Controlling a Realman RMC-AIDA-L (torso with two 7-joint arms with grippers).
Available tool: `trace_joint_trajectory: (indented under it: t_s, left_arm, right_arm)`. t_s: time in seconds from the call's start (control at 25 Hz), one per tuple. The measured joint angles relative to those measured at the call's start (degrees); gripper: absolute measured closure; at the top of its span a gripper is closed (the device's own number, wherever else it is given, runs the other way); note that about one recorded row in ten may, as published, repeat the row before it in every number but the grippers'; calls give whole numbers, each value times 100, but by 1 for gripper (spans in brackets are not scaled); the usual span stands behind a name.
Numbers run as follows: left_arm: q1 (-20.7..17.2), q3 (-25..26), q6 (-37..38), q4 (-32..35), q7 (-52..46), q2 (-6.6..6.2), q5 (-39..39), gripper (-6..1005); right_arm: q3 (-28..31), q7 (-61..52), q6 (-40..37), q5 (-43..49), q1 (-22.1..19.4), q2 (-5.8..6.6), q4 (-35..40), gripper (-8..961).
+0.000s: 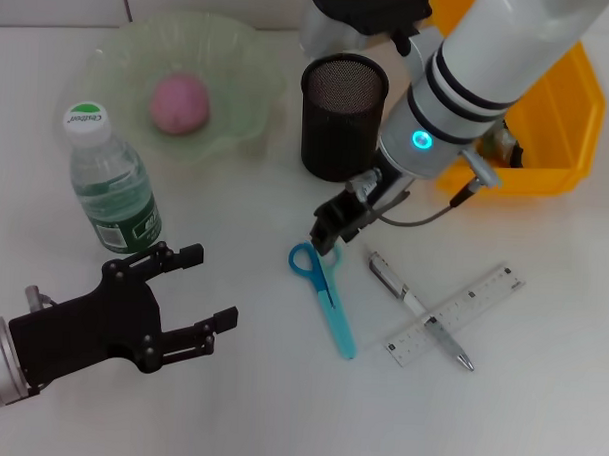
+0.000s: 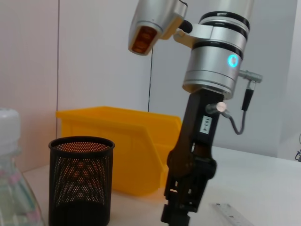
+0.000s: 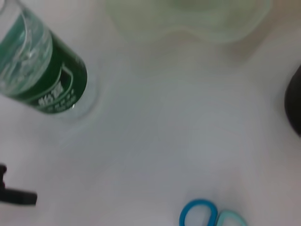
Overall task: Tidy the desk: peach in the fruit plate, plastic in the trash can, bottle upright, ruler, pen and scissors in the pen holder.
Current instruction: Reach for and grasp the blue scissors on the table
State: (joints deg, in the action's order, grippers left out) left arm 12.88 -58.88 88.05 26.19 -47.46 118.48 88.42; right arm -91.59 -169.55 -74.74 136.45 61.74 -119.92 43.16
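1. Head view: I had the right gripper [image 1: 329,232] low over the desk, right at the handle end of the scissors [image 1: 324,296]. Its fingers were slightly open; I couldn't tell whether they were moving. The scissors lay flat in front of the pen holder [image 1: 342,115], which looked empty. The pen [image 1: 418,308] and ruler [image 1: 457,312] lay crossed just beside the scissors, the pen on top. The left gripper [image 1: 198,301] hung with fingers spread wide, holding nothing, just in front of the bottle [image 1: 110,182].
2. Same view, progress: the peach [image 1: 179,104] sat in the fruit plate [image 1: 240,66], so done. The bottle stood upright, done. No loose plastic was on the desk; I judged it was already in the yellow bin [image 1: 549,106], though its inside was mostly hidden. Scissors, pen and ruler were left.
3. Left wrist view: right gripper [image 2: 178,217] pointed down beside the pen holder [image 2: 81,181], yellow bin [image 2: 122,141] behind; the fingertips ran out of view. A ruler [image 2: 230,214] end lay near it.
4. Right wrist view: scissors [image 3: 207,216] handle loops sat close under the camera, bottle [image 3: 42,70] and plate [image 3: 188,19] beyond. Own fingers weren't shown.
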Motion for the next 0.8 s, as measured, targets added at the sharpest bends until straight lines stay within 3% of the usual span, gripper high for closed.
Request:
trace_joint_trajectory:
  t_s: [0.2, 0.48, 0.8]
  left_arm:
    - [16, 0, -4, 0, 0, 0, 0, 167]
    - [32, 0, -8, 0, 0, 0, 0, 167]
    - [44, 0, -8, 0, 0, 0, 0, 167]
  right_arm:
    - [-13, -2, 155, -35, 301, 0, -439, 626]
    - [-82, -5, 216, -87, 325, 3, -472, 629]
    - [-596, -4, 484, -501, 370, 4, -635, 629]
